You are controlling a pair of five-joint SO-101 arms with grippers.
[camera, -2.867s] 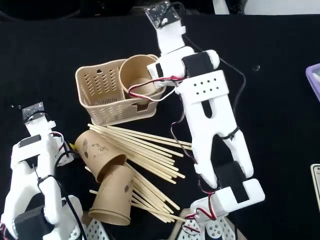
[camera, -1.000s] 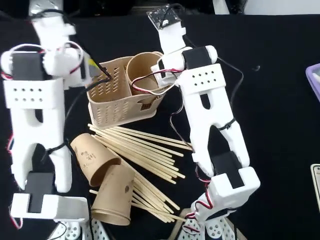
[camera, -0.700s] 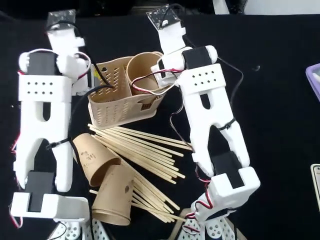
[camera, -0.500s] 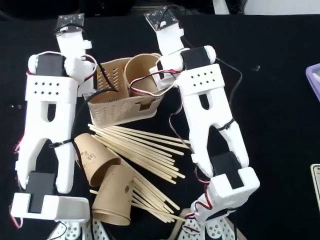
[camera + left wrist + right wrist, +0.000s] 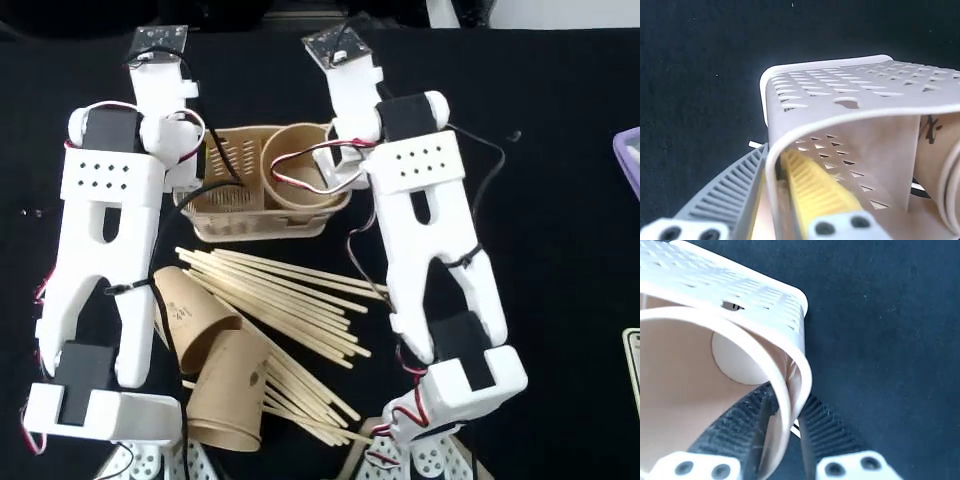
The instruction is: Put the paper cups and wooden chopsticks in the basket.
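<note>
The beige slotted basket point(image 5: 235, 205) stands at the back middle of the black table with one paper cup point(image 5: 297, 165) upright in its right half. My left gripper point(image 5: 774, 156) is shut on the basket's point(image 5: 840, 100) left wall, the grey finger outside and the yellow one inside. My right gripper point(image 5: 787, 396) is shut on the basket's point(image 5: 755, 297) right wall together with the cup's rim point(image 5: 790, 375). Two more paper cups point(image 5: 192, 310) point(image 5: 230, 392) lie on their sides in front. Several wooden chopsticks point(image 5: 300, 305) fan out beside them.
Both white arms run from their bases at the table's front edge up either side of the chopstick pile. A purple object point(image 5: 630, 160) and a pale card point(image 5: 633, 370) sit at the right edge. Dark cloth lies bare to the right of the right arm.
My left arm swung from the front left up to the basket and closed on its left wall. The basket turned and now sits square between both grippers.
</note>
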